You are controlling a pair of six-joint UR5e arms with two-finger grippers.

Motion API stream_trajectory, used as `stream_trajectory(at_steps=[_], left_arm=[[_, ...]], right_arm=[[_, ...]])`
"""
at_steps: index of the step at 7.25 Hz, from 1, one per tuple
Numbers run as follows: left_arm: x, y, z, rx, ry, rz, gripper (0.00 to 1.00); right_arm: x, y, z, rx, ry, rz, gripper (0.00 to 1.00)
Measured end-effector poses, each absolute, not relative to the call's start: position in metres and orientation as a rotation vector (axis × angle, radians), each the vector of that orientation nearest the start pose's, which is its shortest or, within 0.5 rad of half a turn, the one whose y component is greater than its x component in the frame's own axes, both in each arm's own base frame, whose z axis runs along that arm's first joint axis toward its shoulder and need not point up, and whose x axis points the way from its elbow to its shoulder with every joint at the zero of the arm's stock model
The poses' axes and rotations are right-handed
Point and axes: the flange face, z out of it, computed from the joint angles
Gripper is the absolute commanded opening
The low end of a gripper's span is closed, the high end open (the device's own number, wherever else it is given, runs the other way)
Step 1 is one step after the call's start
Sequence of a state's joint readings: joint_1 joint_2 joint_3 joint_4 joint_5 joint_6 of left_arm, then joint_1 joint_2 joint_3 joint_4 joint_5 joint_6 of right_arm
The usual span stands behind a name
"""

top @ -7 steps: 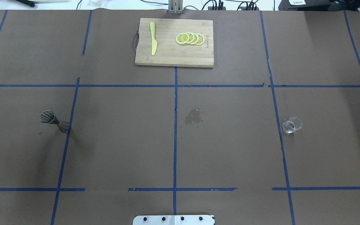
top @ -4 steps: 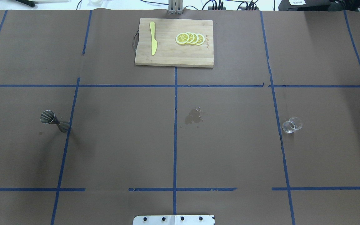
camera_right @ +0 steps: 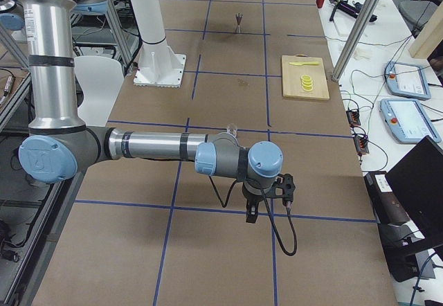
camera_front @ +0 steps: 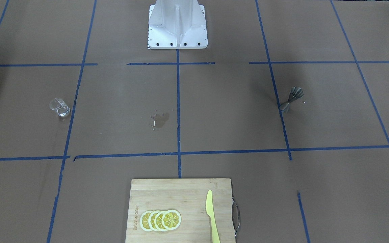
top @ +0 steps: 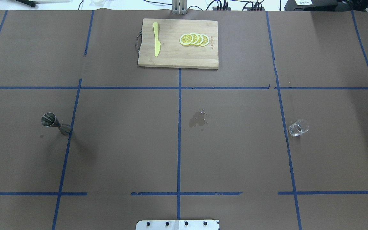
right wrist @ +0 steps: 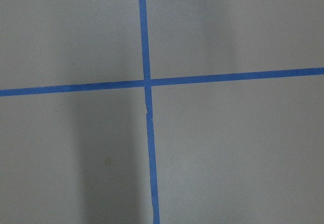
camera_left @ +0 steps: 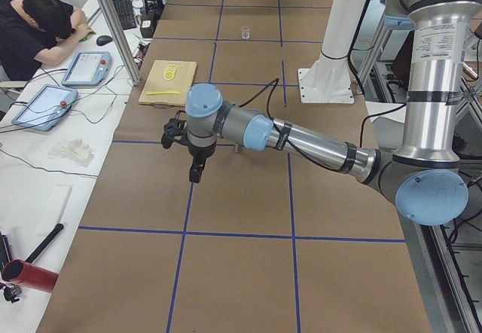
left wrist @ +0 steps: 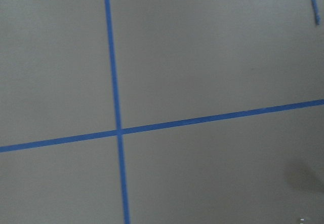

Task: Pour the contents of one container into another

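Observation:
A steel jigger point(top: 55, 123) stands on the table's left side, also seen in the front view as the jigger point(camera_front: 291, 98). On the right side a small clear glass point(top: 298, 127) stands upright. Neither gripper appears in the overhead or front view. In the left side view my left gripper point(camera_left: 194, 175) hangs fingers-down over the brown paper; it is open. In the right side view my right gripper point(camera_right: 250, 216) points down near the glass point(camera_right: 232, 131); it is open too. Both wrist views show only paper and blue tape.
A wooden cutting board point(top: 177, 59) at the far middle carries a yellow knife point(top: 156, 40) and several lemon slices point(top: 194, 39). A wet spill mark point(top: 197, 118) lies at the table's centre. The robot's base plate point(top: 177, 224) sits at the near edge.

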State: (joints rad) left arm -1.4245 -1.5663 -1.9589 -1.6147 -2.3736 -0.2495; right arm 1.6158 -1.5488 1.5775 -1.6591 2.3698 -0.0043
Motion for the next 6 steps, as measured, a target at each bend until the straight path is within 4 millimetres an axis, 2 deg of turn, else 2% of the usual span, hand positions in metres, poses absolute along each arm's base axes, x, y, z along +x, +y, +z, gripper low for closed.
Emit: stream_trajectory(at_steps=[1,2,4,5,6], left_arm=[[0.037,-0.463,0.43,0.258,0.868,0.069,1.0],[0.061,-0.434,0.414,0.294,0.874,0.044,1.0],[0.106,-0.378,0.412,0.393,0.929,-0.054,1.0],[0.134,-0.359,0.407,0.41,0.951,-0.101,1.0],[0.175,-0.341,0.398,0.41,0.961,-0.154,1.0]], right_arm=[[0.081,-0.496,0.649,-0.037,-0.8,0.056,1.0],[0.076,-0.503,0.641,-0.027,-0.798,0.044,1.0],[0.07,-0.52,0.624,-0.014,-0.793,0.045,1.0],[0.068,-0.522,0.622,-0.013,-0.793,0.049,1.0],[0.066,-0.523,0.62,-0.014,-0.795,0.054,1.0]])
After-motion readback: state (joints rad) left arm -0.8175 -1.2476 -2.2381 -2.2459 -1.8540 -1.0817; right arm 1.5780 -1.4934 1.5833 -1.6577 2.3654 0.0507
